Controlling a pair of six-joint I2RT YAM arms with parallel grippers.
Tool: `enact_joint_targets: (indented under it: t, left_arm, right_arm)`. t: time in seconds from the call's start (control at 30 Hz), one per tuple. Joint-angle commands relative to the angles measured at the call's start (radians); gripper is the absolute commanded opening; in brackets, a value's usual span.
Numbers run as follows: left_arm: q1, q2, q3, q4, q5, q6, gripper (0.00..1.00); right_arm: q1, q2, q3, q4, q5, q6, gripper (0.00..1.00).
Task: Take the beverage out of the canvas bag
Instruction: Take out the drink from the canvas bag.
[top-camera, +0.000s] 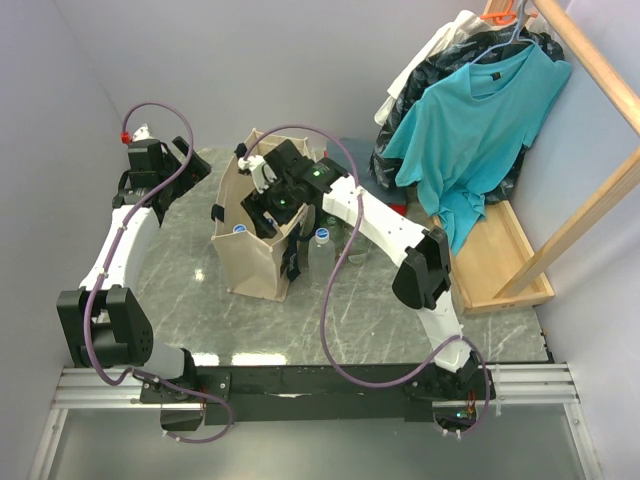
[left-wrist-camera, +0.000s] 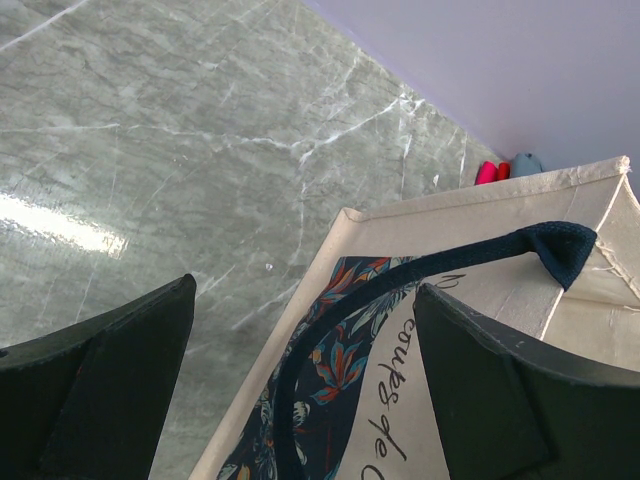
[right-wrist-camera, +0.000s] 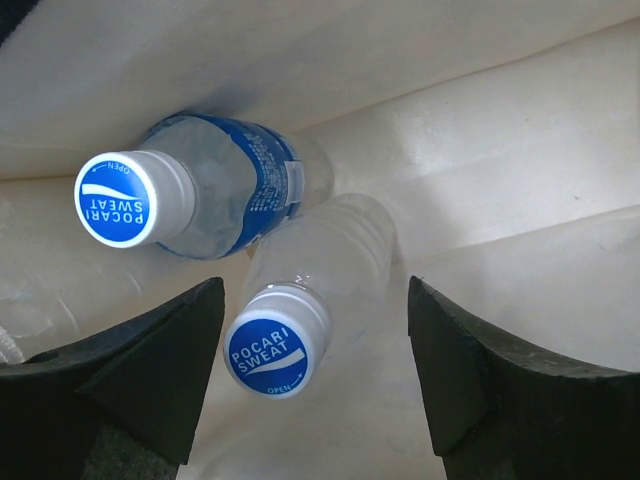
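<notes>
Your left gripper is left of the bag, near the table's far-left corner, jaws wide and empty. The bag stands mid-table with three bottles inside. Your right gripper is in the bag mouth, jaws wide, above one bottle. Centre on its cap, descend, and close below the collar. The table is glossy marble. A teal shirt hangs over its right part.

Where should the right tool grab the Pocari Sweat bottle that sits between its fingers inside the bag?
By the neck, just under its cap, coming straight down through the canvas bag's open top. The bottle stands cap-up, slightly tilted, with the right tool open either side of it; the bag walls and other bottles block any side approach.
</notes>
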Motion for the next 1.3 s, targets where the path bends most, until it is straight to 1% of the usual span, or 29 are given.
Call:
enact_joint_targets:
  t: [0.0, 0.03, 0.1, 0.13, 0.17, 0.2, 0.27, 0.33, 0.37, 0.4, 0.43, 0.63, 0.73, 1.03, 1.1, 1.27]
  left_arm:
    - [0.004, -0.021, -0.005, 0.030, 0.010, -0.001, 0.96]
    - [0.004, -0.021, -0.005, 0.031, 0.012, -0.001, 0.96]
    - [0.005, -0.021, -0.005, 0.031, 0.012, -0.001, 0.96]
    - [0.004, -0.021, -0.006, 0.031, 0.013, -0.001, 0.96]
    - [0.005, -0.022, -0.006, 0.031, 0.013, -0.002, 0.96]
    - [0.004, -0.019, -0.006, 0.033, 0.016, -0.002, 0.96]
    - [0.005, -0.021, -0.005, 0.031, 0.018, -0.001, 0.96]
    - [0.004, -0.019, -0.002, 0.027, 0.013, 0.001, 0.96]
    - [0.004, -0.022, -0.003, 0.027, 0.010, 0.002, 0.96]
    - [0.005, -0.025, -0.003, 0.028, 0.010, 0.001, 0.96]
    - [0.004, -0.024, -0.005, 0.030, 0.012, 0.001, 0.96]
    - [0.005, -0.018, -0.006, 0.037, 0.032, -0.007, 0.96]
    - [0.004, -0.021, -0.005, 0.033, 0.024, -0.007, 0.96]
    - [0.004, -0.026, -0.005, 0.033, 0.025, -0.004, 0.96]
    - [0.004, -0.029, -0.006, 0.034, 0.025, -0.004, 0.96]
    - [0.004, -0.030, -0.008, 0.034, 0.027, -0.004, 0.96]
  right_arm:
    - [0.009, -0.004, 0.043, 0.008, -0.013, -0.017, 0.78]
    - [0.009, -0.007, 0.040, 0.013, -0.016, -0.017, 0.71]
    - [0.009, -0.013, 0.026, 0.022, -0.027, -0.021, 0.63]
    - [0.009, -0.014, 0.024, 0.023, -0.030, -0.021, 0.54]
    - [0.007, -0.011, 0.024, 0.020, -0.038, -0.023, 0.49]
    - [0.009, -0.010, 0.024, 0.019, -0.042, -0.023, 0.45]
    - [0.009, -0.008, 0.021, 0.022, -0.044, -0.020, 0.44]
    - [0.010, -0.008, 0.017, 0.025, -0.052, -0.018, 0.38]
    - [0.010, -0.005, 0.023, 0.023, -0.055, -0.017, 0.38]
    - [0.010, -0.005, 0.027, 0.017, -0.056, -0.018, 0.32]
    - [0.010, -0.002, 0.032, 0.016, -0.056, -0.018, 0.18]
    - [0.012, -0.016, 0.015, 0.022, -0.038, -0.011, 0.15]
    - [0.012, -0.031, 0.007, 0.033, -0.030, -0.008, 0.10]
    - [0.012, -0.050, 0.021, 0.039, -0.013, -0.005, 0.03]
    - [0.013, -0.053, 0.021, 0.042, -0.010, -0.003, 0.00]
    - [0.013, -0.071, 0.007, 0.057, 0.002, 0.005, 0.00]
